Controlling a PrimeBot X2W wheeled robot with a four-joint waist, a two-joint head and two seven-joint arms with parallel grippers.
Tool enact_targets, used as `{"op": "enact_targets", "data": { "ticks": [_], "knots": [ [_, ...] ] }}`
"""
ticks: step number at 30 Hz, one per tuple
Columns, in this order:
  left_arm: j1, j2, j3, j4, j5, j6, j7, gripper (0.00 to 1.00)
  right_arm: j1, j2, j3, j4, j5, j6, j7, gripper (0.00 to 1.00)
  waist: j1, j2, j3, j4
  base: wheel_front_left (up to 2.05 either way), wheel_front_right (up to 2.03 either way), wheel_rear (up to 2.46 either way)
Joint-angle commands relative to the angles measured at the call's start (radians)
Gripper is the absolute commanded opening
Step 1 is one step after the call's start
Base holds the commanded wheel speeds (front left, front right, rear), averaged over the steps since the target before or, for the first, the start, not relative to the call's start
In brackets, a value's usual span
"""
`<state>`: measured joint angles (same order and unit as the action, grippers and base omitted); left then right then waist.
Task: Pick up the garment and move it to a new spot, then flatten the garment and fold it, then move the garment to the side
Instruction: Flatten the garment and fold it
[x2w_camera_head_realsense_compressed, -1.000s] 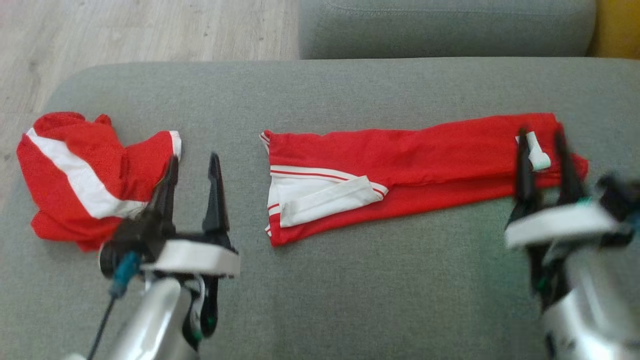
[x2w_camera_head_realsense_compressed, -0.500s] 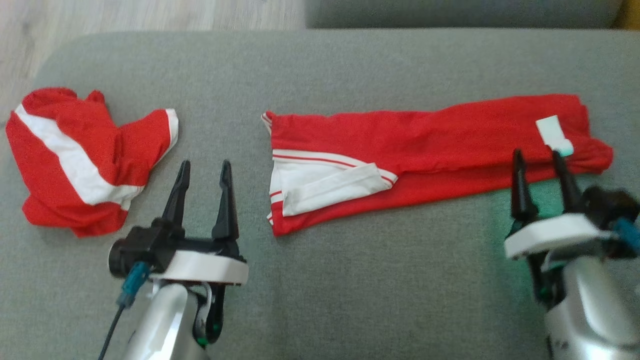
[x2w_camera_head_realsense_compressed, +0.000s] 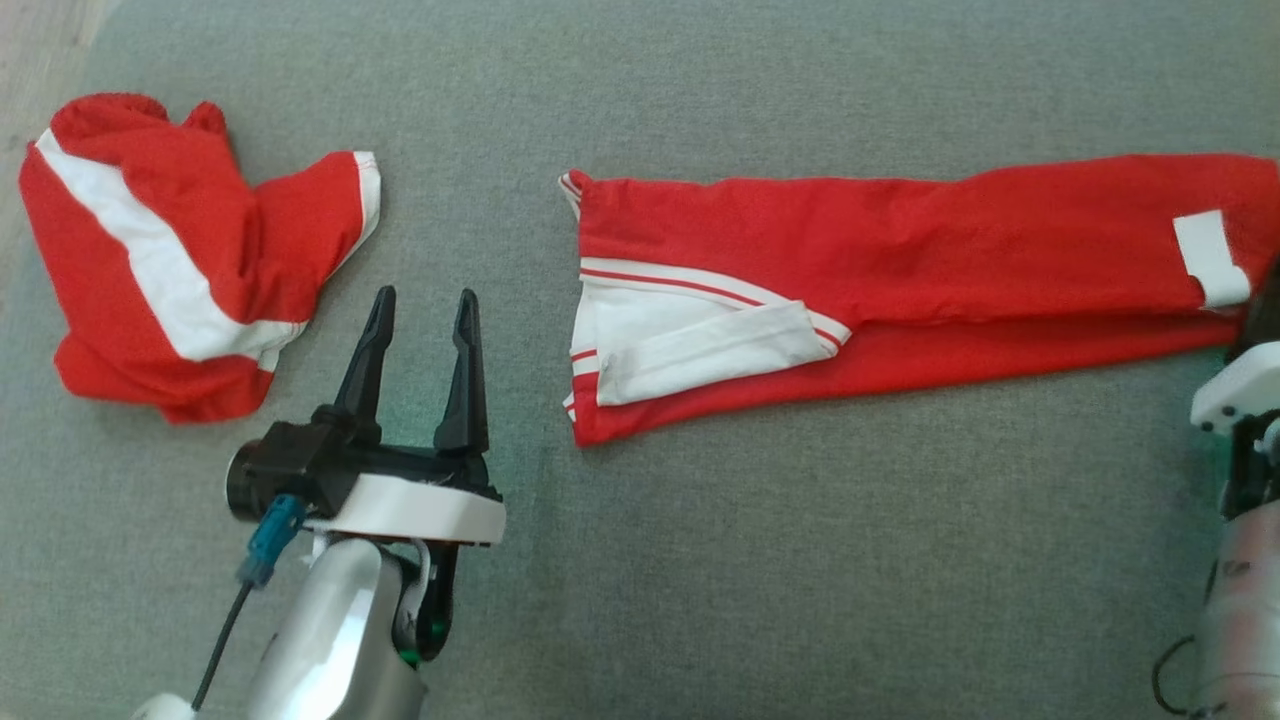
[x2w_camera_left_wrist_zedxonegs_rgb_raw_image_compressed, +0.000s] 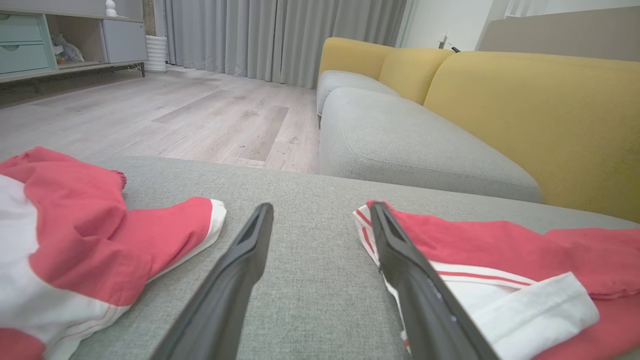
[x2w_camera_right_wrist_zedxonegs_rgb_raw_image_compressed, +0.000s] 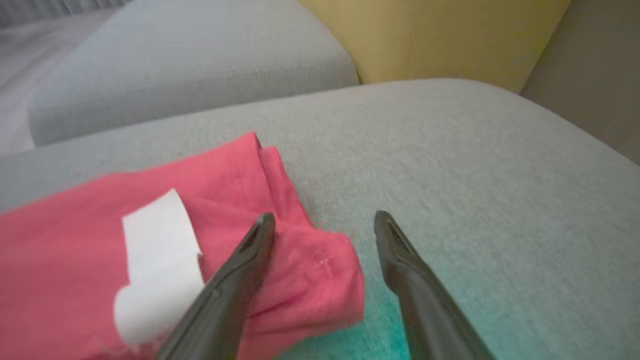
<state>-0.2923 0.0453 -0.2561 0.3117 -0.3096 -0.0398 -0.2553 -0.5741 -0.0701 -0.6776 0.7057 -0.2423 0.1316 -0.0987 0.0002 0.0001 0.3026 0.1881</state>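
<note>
The left gripper (x2w_camera_head_realsense_compressed: 425, 295) stood wide open and empty over the grey cushion (x2w_camera_head_realsense_compressed: 800, 560). The right gripper (x2w_camera_right_wrist_zedxonegs_rgb_raw_image_compressed: 325, 217) was also wide open and held nothing, with one finger over the end of the garment (x2w_camera_head_realsense_compressed: 900, 230). The garment lay flat at the left gripper's 2 o'clock, and a crumpled red cloth (x2w_camera_head_realsense_compressed: 160, 260) lay at its 10. Beyond were a wood floor (x2w_camera_left_wrist_zedxonegs_rgb_raw_image_compressed: 200, 110), a yellow sofa back (x2w_camera_left_wrist_zedxonegs_rgb_raw_image_compressed: 540, 110) and curtains (x2w_camera_left_wrist_zedxonegs_rgb_raw_image_compressed: 280, 35).
</note>
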Motion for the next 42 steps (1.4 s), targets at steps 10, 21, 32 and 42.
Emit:
{"op": "enact_targets", "data": {
  "ticks": [10,21,32,42],
  "knots": [
    [-0.047,0.005,0.029,-0.021,-0.001,0.009,-0.006,1.0,-0.091,0.019,-0.054,0.157,-0.117,-0.001,0.045,0.0,-0.0002,-0.0001,0.014,-0.007,0.0,0.0,0.0],
    [-0.036,0.005,0.041,-0.018,0.004,0.011,-0.006,1.0,-0.074,-0.101,-0.107,0.126,-0.139,-0.001,0.012,0.0,-0.0002,-0.0001,-0.048,-0.049,0.0,0.0,0.0],
    [-0.01,0.005,0.033,-0.007,-0.012,0.017,-0.006,1.0,-0.042,-0.104,-0.076,0.047,-0.127,-0.001,-0.01,0.0,-0.0002,-0.0001,-0.127,-0.066,0.0,0.0,0.0],
    [0.036,0.005,0.029,0.005,-0.004,0.022,-0.006,1.0,0.007,0.015,0.25,-0.014,0.035,-0.001,-0.048,0.0,-0.0002,-0.0001,-0.227,-0.054,0.0,0.0,0.0]
  ]
}}
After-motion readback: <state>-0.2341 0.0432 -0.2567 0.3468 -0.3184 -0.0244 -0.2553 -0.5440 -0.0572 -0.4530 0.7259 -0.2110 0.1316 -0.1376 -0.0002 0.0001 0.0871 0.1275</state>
